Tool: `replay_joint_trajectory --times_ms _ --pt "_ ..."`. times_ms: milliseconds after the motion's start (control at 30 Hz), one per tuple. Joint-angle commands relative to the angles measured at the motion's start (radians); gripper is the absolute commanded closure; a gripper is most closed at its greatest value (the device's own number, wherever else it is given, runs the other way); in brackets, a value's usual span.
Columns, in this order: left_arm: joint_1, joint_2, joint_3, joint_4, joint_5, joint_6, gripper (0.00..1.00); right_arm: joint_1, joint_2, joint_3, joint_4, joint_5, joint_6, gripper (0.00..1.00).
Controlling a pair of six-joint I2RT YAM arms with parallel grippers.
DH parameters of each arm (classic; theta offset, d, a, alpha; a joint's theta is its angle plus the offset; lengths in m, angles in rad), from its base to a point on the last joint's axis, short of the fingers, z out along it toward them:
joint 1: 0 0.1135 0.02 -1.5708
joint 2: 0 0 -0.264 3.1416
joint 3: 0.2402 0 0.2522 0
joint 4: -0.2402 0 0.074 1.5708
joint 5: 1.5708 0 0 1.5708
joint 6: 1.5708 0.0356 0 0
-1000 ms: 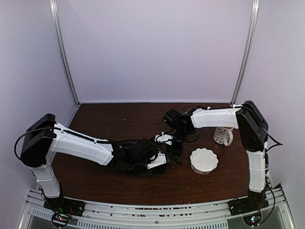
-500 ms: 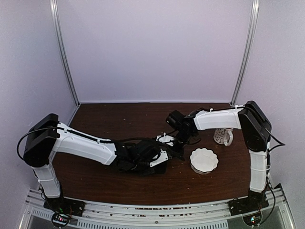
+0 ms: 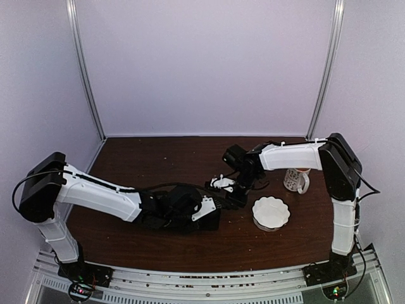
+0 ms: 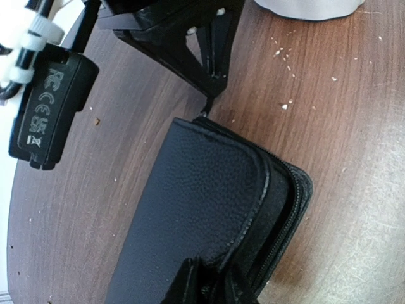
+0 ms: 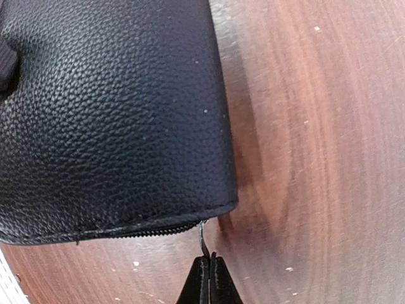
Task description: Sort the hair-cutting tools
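Right wrist: pinching zipper pull (image 5: 202,235) with right gripper (image 5: 207,258), fully closed. Over the last second, tightened left gripper (image 4: 212,282) onto zip case (image 5: 107,114) edge, bracing for unzipping. No scissors or clips visible; presumably inside.

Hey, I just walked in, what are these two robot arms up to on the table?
They are working on a black zip case lying on the table. The left hand pinches one edge of it, apparently to steady it. The right hand is shut on the thin metal zipper pull at a corner. The case looks zipped shut there. A white scalloped bowl sits to the right.
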Motion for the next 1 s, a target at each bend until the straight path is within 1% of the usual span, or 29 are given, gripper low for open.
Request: replay_joint_trajectory --times_ms 0,100,267,400,567,700,800,967 --pt "0.029 0.039 -0.018 -0.080 -0.025 -0.072 1.00 -0.013 0.018 0.048 -0.050 0.099 -0.010 1.00" --pt "0.029 0.050 -0.017 -0.086 -0.025 -0.078 1.00 -0.014 0.008 0.034 -0.055 0.090 -0.035 1.00" --pt "0.027 0.080 -0.004 -0.114 -0.033 -0.080 1.00 -0.006 -0.079 -0.054 -0.072 -0.017 -0.062 1.00" --pt "0.028 0.101 0.005 -0.108 -0.050 -0.089 1.00 0.032 -0.120 -0.101 -0.093 -0.085 -0.072 1.00" --pt "0.027 0.140 0.028 -0.107 -0.070 -0.111 1.00 0.074 -0.120 -0.119 -0.122 -0.164 -0.061 1.00" --pt "0.026 0.099 -0.009 -0.053 -0.057 -0.131 1.00 0.085 -0.094 -0.119 -0.111 -0.170 -0.034 1.00" --pt "0.026 0.035 -0.043 -0.027 -0.089 -0.154 1.00 0.083 -0.074 -0.104 -0.128 -0.168 -0.032 1.00" --pt "0.026 0.027 -0.048 -0.032 -0.124 -0.179 1.00 0.098 -0.080 -0.113 -0.148 -0.266 0.002 1.00"
